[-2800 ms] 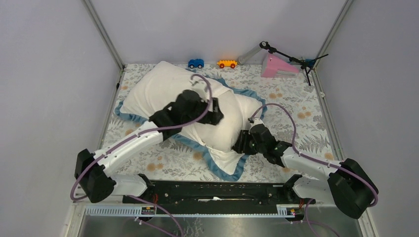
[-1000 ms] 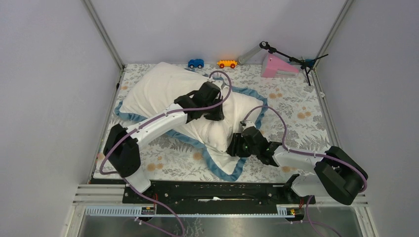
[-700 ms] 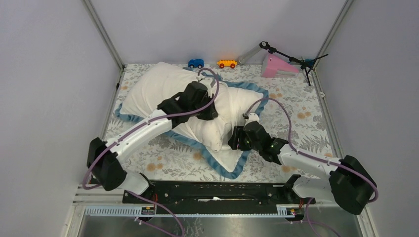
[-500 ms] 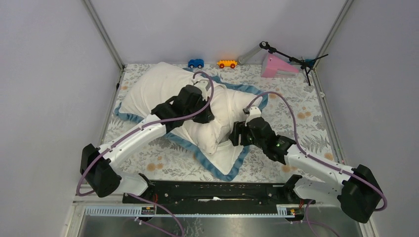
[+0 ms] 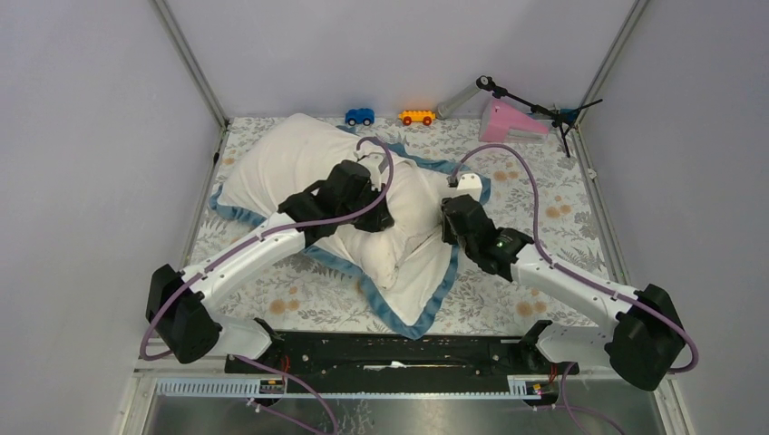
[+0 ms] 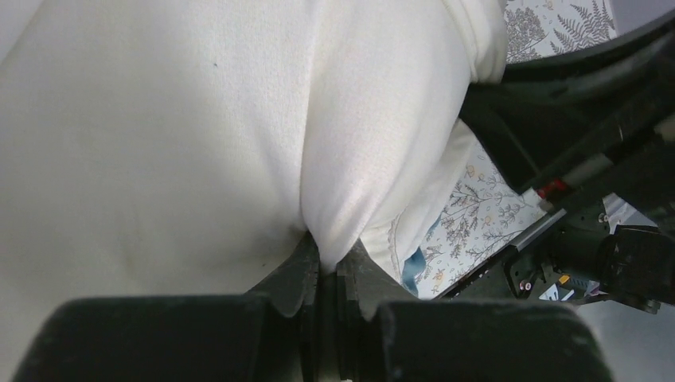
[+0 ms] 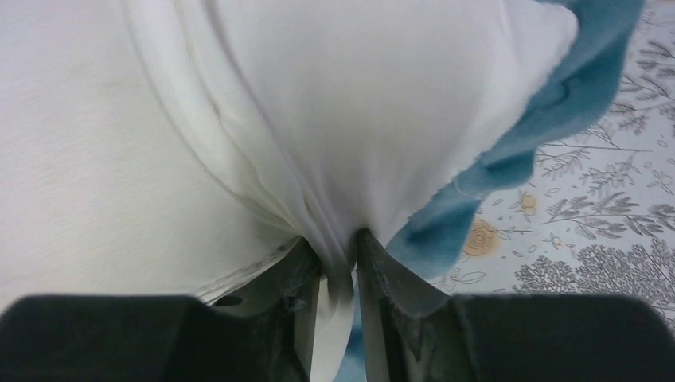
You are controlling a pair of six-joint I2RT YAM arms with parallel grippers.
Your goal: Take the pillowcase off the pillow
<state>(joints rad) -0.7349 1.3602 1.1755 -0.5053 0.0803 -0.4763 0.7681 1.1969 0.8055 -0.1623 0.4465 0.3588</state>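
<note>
Your left arm [image 5: 238,258] and right arm [image 5: 571,283] wear white link shells between bulky black joint housings. A purple cable [image 5: 531,195] loops along each. The left claw [image 6: 328,274] and right claw [image 7: 338,263] are plain black.

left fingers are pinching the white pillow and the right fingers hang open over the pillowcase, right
Not quite: the right wrist view shows the right fingers closed on a gathered fold of the pillowcase, not hanging open. The left fingers do pinch the white pillow.
</note>
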